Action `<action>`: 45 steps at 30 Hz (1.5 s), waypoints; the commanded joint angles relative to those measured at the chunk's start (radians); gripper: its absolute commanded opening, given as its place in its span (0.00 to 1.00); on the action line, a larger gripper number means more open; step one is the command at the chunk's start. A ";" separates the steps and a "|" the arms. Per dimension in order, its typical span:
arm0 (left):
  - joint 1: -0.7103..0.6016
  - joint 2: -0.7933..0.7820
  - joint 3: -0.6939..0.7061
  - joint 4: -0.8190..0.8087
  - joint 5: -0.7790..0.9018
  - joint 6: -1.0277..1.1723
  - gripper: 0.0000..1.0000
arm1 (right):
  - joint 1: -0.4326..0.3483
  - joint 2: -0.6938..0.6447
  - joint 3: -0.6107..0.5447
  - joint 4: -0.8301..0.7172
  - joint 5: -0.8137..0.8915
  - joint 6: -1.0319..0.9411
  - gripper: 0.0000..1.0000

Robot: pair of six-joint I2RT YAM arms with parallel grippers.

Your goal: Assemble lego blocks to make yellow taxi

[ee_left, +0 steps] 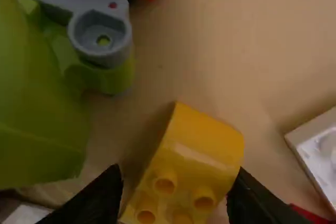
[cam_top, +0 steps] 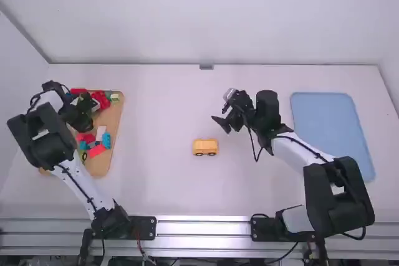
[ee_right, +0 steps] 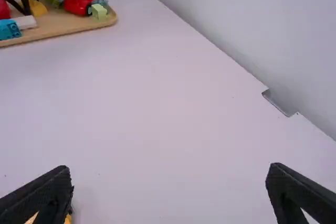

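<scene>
The yellow wheeled Lego body point(cam_top: 205, 147) sat nearest, on the white table point(cam_top: 165, 182), with the right gripper point(cam_top: 225, 124) just beyond, its fingers spread apart. Off to the left, over the wooden tray point(cam_top: 117, 126), the left gripper's point(cam_top: 84, 121) fingers stood partly apart around a yellow curved block point(ee_left: 197, 140).

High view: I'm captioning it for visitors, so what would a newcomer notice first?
Probably the small yellow piece on the white table, between the two arms. Next, the wooden tray of bright blocks at the left, with the left gripper over it. The pale blue panel at the right also stands out.
</scene>
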 commanded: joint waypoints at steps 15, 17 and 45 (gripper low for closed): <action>-0.030 0.021 0.102 -0.116 -0.037 -0.093 0.34 | 0.003 -0.011 0.006 -0.001 -0.004 0.010 0.99; -0.043 0.015 0.154 -0.190 -0.035 -0.124 0.32 | 0.000 -0.011 0.006 0.000 -0.003 0.010 0.99; -0.769 -0.482 -0.332 -0.161 -0.053 0.012 0.02 | 0.022 -0.011 0.006 0.023 -0.006 0.029 0.99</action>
